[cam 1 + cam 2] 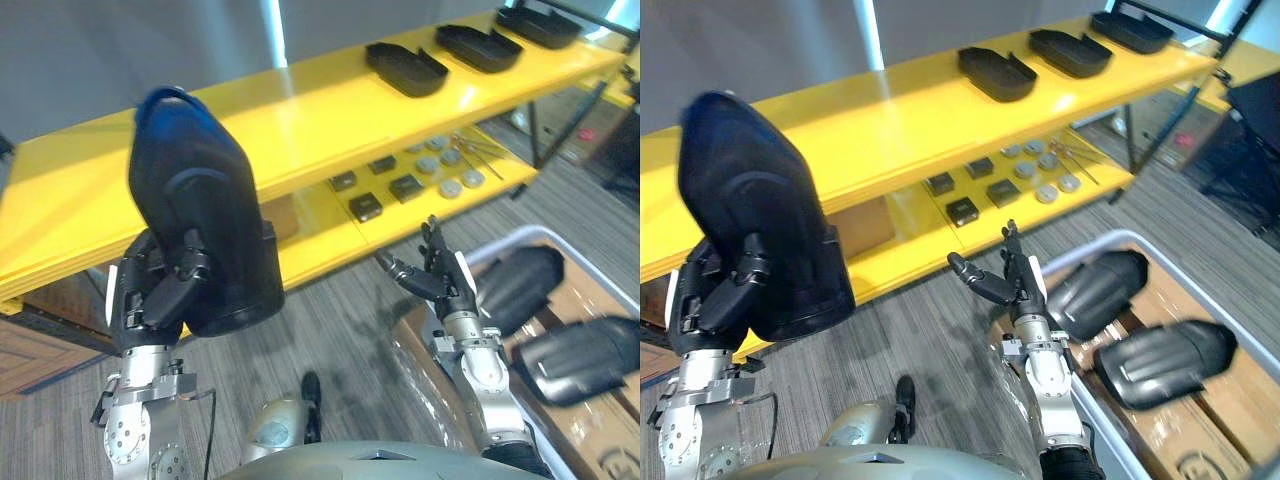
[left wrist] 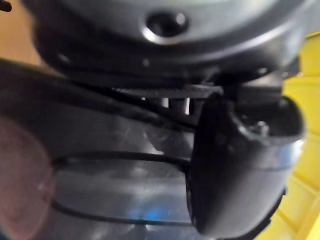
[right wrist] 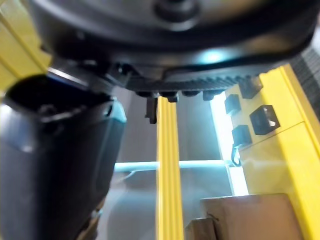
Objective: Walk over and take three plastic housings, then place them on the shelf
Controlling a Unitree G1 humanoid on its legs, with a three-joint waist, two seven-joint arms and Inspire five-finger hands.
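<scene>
The left hand [image 1: 150,292] is clamped on a black housing [image 1: 200,200], held upright at 9 o'clock before the yellow shelf [image 1: 300,125]. The right hand [image 1: 443,278], fingers spread apart, hangs at 4 o'clock beside a bin [image 1: 545,236] with two housings [image 1: 515,285]

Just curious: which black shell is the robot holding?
The upright housing in its left hand, fingers curled round it; the rest lie on the shelf or in the bin.
</scene>
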